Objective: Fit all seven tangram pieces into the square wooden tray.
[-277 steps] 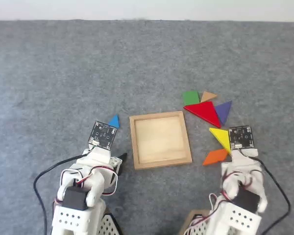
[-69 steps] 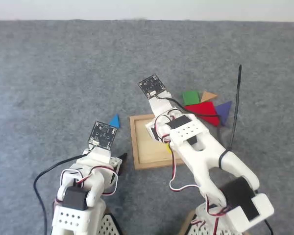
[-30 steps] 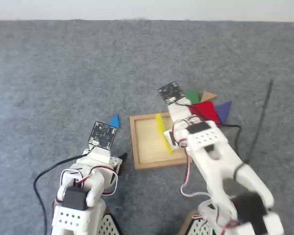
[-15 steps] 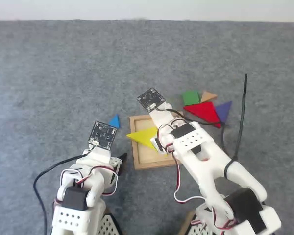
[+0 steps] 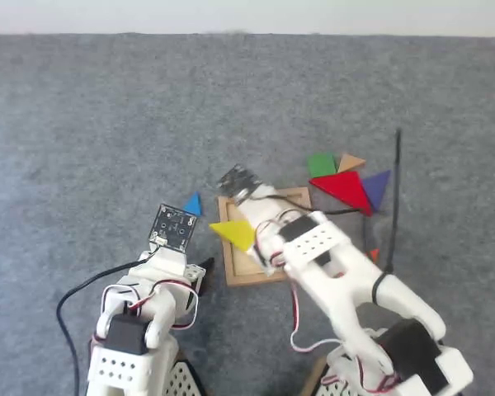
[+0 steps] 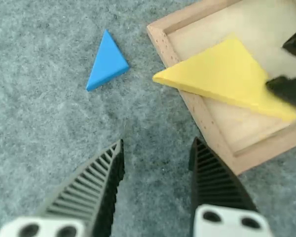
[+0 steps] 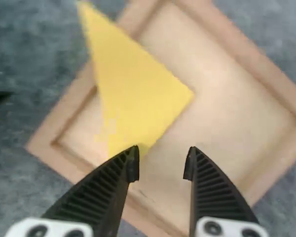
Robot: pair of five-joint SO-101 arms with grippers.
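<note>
The square wooden tray (image 5: pixel 290 194) lies mid-table, largely under my right arm. A yellow triangle (image 5: pixel 233 233) lies tilted across the tray's left rim (image 6: pixel 173 54), one tip out over the carpet. My right gripper (image 7: pixel 160 165) hangs just above the tray floor with its fingers apart. One finger (image 7: pixel 123 170) sits at the yellow triangle's (image 7: pixel 133 98) near corner. My left gripper (image 6: pixel 157 158) is open over bare carpet, near a small blue triangle (image 6: pixel 107 61) and the tray's left side. Green (image 5: pixel 320 163), tan (image 5: pixel 351 161), red (image 5: pixel 344 190) and purple (image 5: pixel 377 186) pieces lie right of the tray.
A sliver of an orange piece (image 5: pixel 373 256) shows beside my right arm. A black cable (image 5: pixel 393 198) arcs up over the right-hand pieces. Grey carpet covers the table, with open room at the back and left.
My right arm swung left across the tray with the yellow triangle. The triangle went from standing on edge to lying flat, and its tip now pokes past the left rim. The left arm stayed still.
</note>
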